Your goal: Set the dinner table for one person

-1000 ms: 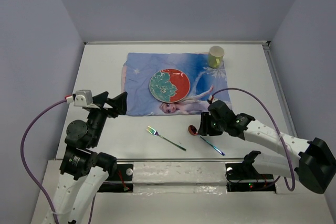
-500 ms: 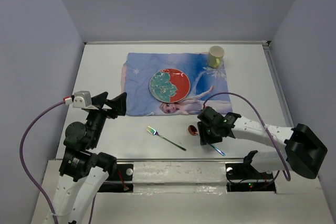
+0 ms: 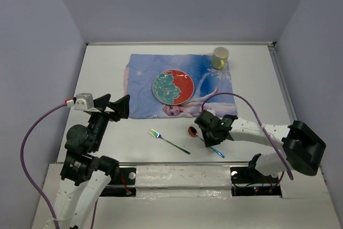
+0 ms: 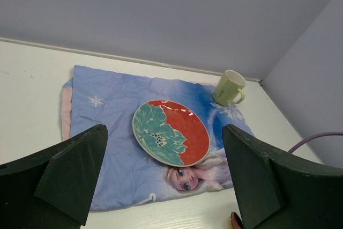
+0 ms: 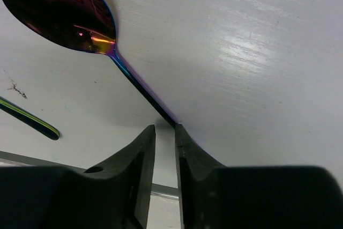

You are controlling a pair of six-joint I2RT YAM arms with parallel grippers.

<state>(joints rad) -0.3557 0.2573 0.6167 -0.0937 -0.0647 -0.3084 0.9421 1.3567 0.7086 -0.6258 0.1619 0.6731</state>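
An iridescent spoon (image 3: 191, 131) lies on the dinner table (image 3: 107, 68), just in front of the placemat's near right corner. My right gripper (image 3: 207, 138) is low over its handle. In the right wrist view the spoon (image 5: 59, 9) runs its handle down to my right gripper (image 5: 165, 127); the jaws stand a narrow gap apart, and the handle meets the right fingertip (image 5: 179, 130). A matching fork (image 3: 169, 141) lies to the left. A red and teal plate (image 3: 173, 87) sits on the blue placemat (image 3: 142, 79). My left gripper (image 3: 115, 105) hovers wide open and holds nothing.
A pale green mug (image 3: 220, 57) stands at the placemat's far right corner. The left wrist view shows the plate (image 4: 171, 132), the mug (image 4: 229, 87) and the placemat (image 4: 102, 127) between my left gripper (image 4: 163, 132) fingers. The fork's handle (image 5: 29, 117) shows in the right wrist view. Walls enclose the table.
My right gripper swung left and down onto the spoon's handle and narrowed its jaws. The spoon shifted slightly left. The left arm has not moved.
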